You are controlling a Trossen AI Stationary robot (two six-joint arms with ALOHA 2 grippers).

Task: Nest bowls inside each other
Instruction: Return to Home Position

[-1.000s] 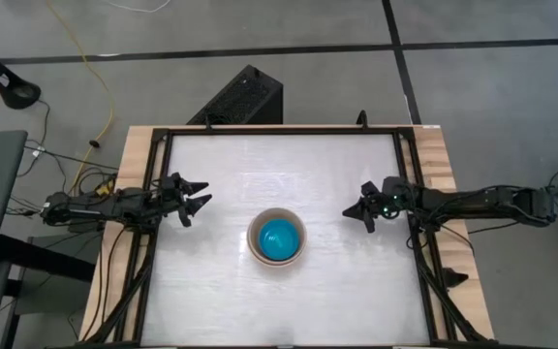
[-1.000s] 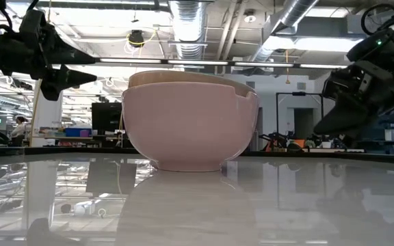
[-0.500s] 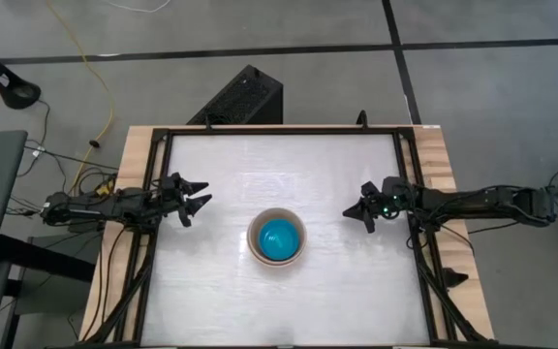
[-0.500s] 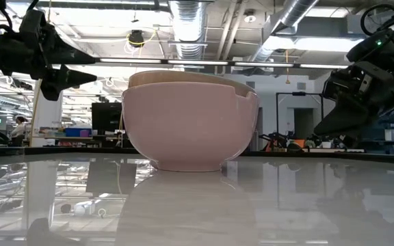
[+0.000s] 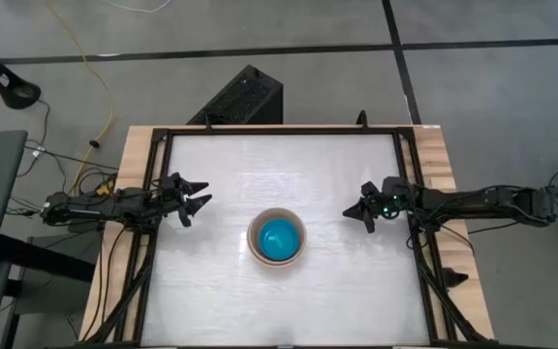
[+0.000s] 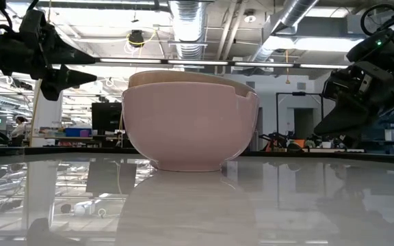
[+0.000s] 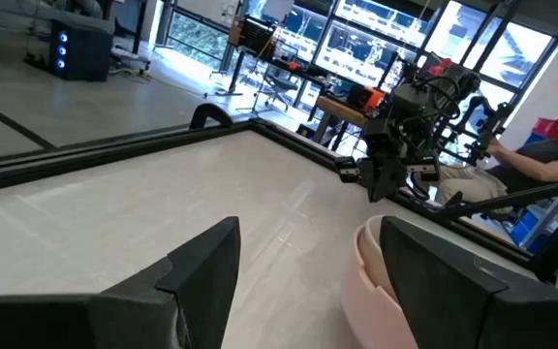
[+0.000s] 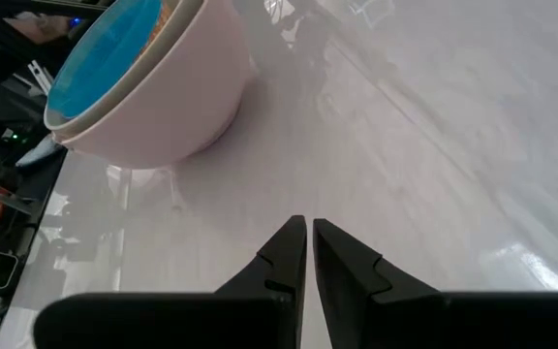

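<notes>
Judging from above, I'd call the nesting done: every bowl I can see sits in one stack (image 5: 277, 238) on the desk (image 5: 260, 165), about midway between the two arms and a little toward the near edge. The pink bowl (image 6: 190, 126) is the outer shell. A pale rim (image 6: 183, 77) stands just above its lip, and a blue bowl (image 5: 279, 237) lies innermost. I cannot count all the layers between them, so I can't confirm five.

What seems left is only parking the arms. The left gripper (image 5: 204, 192) hangs over the desk's left side, well apart from the stack, with its fingers (image 7: 201, 262) spread wide and empty. The right gripper (image 5: 356, 210) hangs over the right side, also clear of the bowls, with its fingers (image 8: 284, 257) drawn together almost to touching and nothing between them.

The stack stands upright on its foot with the mouths facing straight up. Being round, it has no long axis across the desk; its one axis runs vertically. At desk level the pale rim looks stepped on one side, so an inner bowl may sit slightly off level, though I can't tell for sure.
</notes>
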